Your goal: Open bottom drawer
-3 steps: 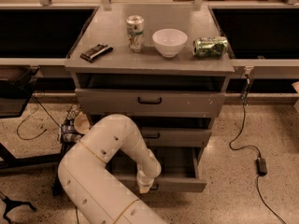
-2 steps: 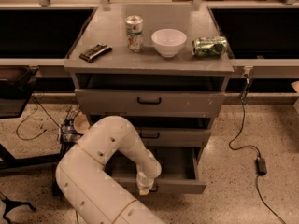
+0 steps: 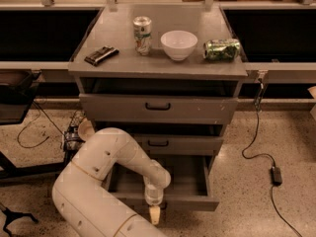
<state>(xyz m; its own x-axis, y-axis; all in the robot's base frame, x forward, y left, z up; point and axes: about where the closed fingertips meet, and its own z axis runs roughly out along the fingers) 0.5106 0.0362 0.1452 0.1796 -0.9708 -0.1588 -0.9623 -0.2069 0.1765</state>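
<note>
The bottom drawer (image 3: 193, 201), extended toward the near side, is rigid metal, likely heavy on its slides; take it at centre front, where the gripper (image 3: 154, 214) sits, fully open.

The single camera sits high on the near side and looks down and away, facing the cabinet (image 3: 123, 64) head-on at middling range. The cabinet top fills the far upper half. The bottom drawer (image 3: 192, 202) lies low, with the gripper (image 3: 154, 214) at its near front edge.
</note>
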